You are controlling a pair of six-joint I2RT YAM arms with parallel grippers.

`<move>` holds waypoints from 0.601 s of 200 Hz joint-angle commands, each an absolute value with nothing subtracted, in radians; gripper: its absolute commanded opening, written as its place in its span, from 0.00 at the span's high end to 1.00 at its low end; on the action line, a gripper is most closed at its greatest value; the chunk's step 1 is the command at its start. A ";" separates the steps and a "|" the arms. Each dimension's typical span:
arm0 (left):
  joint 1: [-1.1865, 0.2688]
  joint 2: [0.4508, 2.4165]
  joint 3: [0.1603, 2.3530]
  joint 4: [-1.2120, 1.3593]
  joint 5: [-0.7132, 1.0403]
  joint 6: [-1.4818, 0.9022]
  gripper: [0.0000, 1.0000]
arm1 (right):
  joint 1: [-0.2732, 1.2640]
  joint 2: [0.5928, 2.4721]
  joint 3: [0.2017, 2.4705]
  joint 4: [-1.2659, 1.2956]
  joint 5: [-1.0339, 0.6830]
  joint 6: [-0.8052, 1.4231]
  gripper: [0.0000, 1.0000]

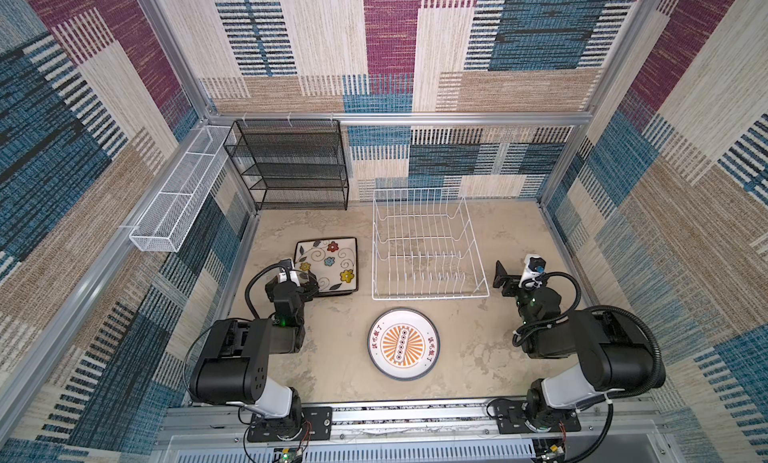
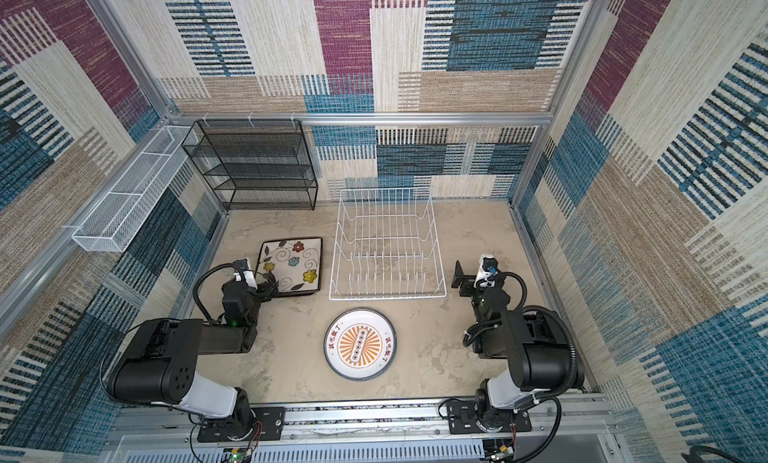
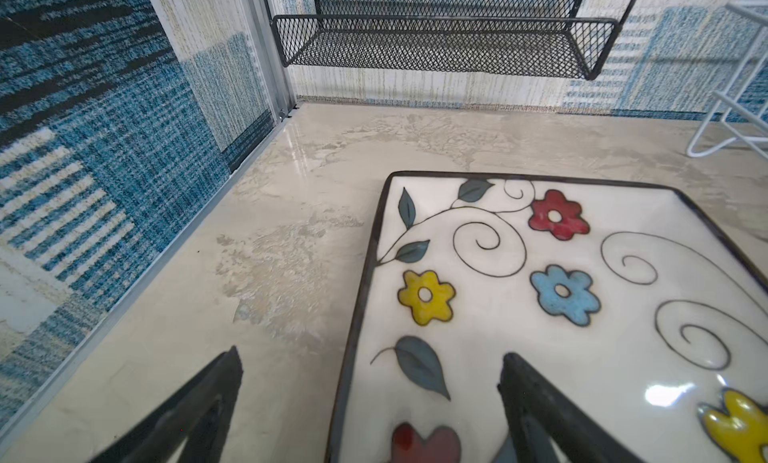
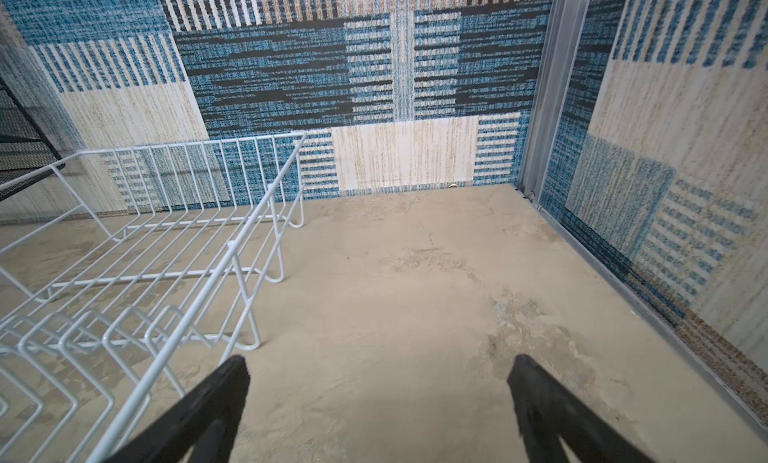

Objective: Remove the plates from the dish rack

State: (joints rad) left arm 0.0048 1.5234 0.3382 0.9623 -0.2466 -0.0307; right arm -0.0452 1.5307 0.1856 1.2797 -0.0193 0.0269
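Looks like you're basically done: the dish rack (image 1: 430,297) is empty, with no plate between its tines. The square flowered plates (image 1: 328,263) sit face up on the tabletop (image 1: 478,357) just left of it, and the round sunburst plates (image 1: 403,343) lie right in front of it. Your left fingers (image 3: 226,373) are spread wide over the near corner of the square plates, gripping nothing, and your right fingers (image 4: 232,382) are wide open and empty beside the rack's right side, so I'd say nothing's left to unload.
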 commanded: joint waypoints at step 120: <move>0.011 1.533 0.408 0.841 -0.171 -0.040 0.01 | -0.043 1.531 0.190 1.313 -0.035 0.016 0.00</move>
State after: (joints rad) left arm 0.0101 1.5322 0.4023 0.8398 -0.1780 -0.0338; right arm -0.0448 1.5318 0.1898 1.2804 -0.0338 0.0212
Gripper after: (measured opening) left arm 0.990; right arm 0.998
